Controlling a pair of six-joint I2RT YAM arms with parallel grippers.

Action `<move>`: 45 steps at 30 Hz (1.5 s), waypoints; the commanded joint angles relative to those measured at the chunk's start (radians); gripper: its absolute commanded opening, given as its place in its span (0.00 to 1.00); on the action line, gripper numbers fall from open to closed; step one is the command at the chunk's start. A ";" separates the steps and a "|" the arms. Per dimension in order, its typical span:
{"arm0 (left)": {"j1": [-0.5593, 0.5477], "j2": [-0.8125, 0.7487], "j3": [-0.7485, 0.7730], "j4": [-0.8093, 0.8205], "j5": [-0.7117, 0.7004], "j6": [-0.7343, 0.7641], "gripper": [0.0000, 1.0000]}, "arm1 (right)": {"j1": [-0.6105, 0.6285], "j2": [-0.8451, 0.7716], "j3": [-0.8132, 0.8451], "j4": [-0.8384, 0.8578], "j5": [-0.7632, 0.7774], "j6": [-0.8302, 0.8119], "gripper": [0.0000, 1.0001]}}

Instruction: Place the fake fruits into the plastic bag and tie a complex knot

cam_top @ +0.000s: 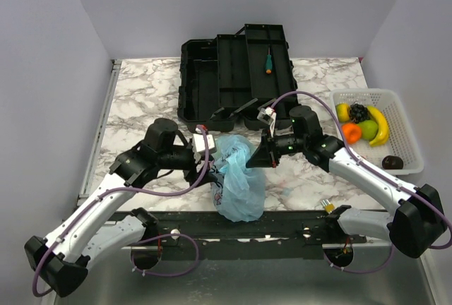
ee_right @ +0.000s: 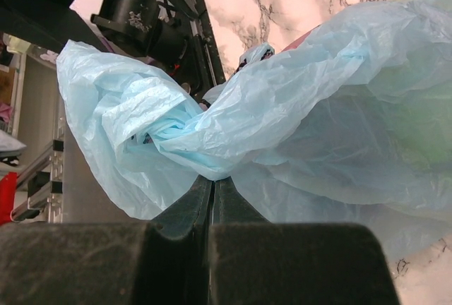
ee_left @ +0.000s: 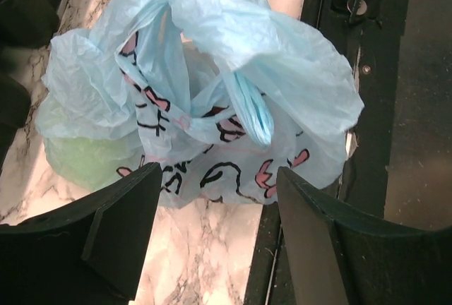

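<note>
Right tool (ee_right: 213, 181) sits hard against its lens. Its two fingers (ee_right: 296, 262) are pressed flat together, with a bunched fold of the bag (ee_right: 282, 128) pinched at their tips.

Desk (cam_top: 141, 100): marbled white top, with both arms reaching in from the near edge.

Toolbox (cam_top: 233, 72): black, lying open at the far end of the desk, trays showing.

Basket (cam_top: 406, 125): white mesh, at the right edge of the desk, well apart from the bag.

Bag: thin light-blue plastic with a pink and dark print. It stands crumpled at the near edge of the desk, between the two tools. The top is gathered, and one twisted strand (ee_left: 254, 111) hangs down the front. Cannot tell whether it is knotted.

Left tool (ee_left: 217, 178): fingers partly open, one on each side of the bag's upper part. It grips nothing. Whether the fingers touch the plastic is unclear.

A pale green fruit (ee_left: 85, 157) shows through the plastic, low on one side of the bag.

In the basket:
- banana (cam_top: 379, 127), curved along the right of the cluster
- green ball (cam_top: 368, 130), just beside the banana
- orange (cam_top: 351, 132)
- yellow fruit (cam_top: 342, 112)
- grapes (cam_top: 359, 112), dark
- one dark fruit (cam_top: 393, 162), alone nearer the front

Screwdriver (cam_top: 268, 60): green handle, lying in a far tray of the toolbox.
</note>
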 commanded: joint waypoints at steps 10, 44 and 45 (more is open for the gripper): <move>-0.131 0.080 0.043 0.182 -0.099 -0.177 0.76 | 0.004 -0.004 0.009 0.010 0.020 0.004 0.01; 0.302 -0.015 -0.176 0.072 -0.309 0.157 0.00 | -0.168 -0.060 0.153 -0.428 0.440 -0.511 0.01; 0.303 -0.027 -0.191 0.080 -0.318 0.184 0.00 | -0.169 -0.066 0.143 -0.435 0.454 -0.533 0.01</move>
